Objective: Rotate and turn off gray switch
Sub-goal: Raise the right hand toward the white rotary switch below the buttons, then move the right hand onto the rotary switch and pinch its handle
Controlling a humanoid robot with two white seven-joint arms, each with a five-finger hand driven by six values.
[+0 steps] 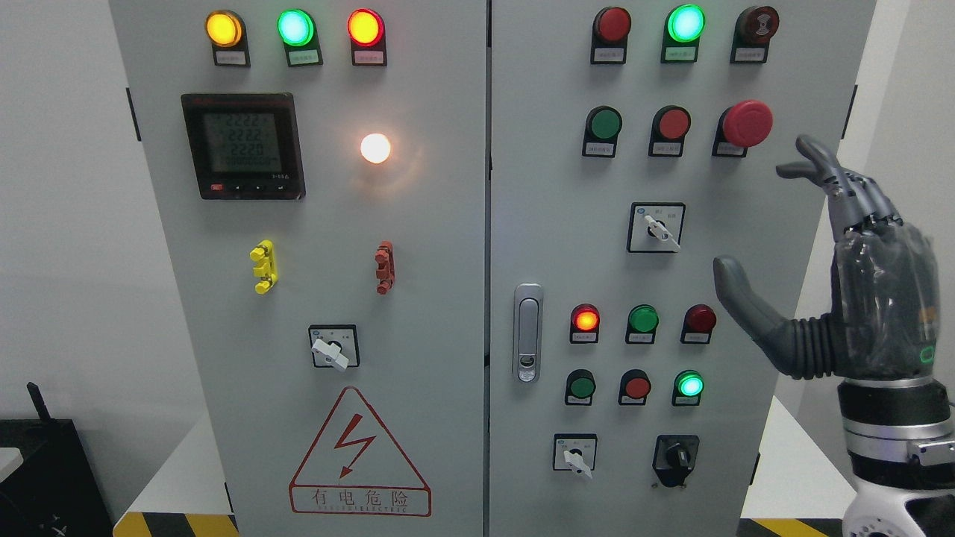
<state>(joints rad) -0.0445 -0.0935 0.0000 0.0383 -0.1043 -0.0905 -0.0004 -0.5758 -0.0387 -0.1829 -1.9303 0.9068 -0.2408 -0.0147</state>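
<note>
Your right hand [835, 276] has its fingers [813, 165] spread wide and its thumb stuck out left, holding nothing. It hangs upright at the right edge of the cabinet [448, 298], apart from the panel. The gray switch [656, 228] sits left of the hand, below the big red button [747, 123]

Probably an industrial test lab: electrical control cabinet [418, 298], hazard-striped floor [175, 524].

Three gray switches [656, 228], one black switch [676, 456].
</note>
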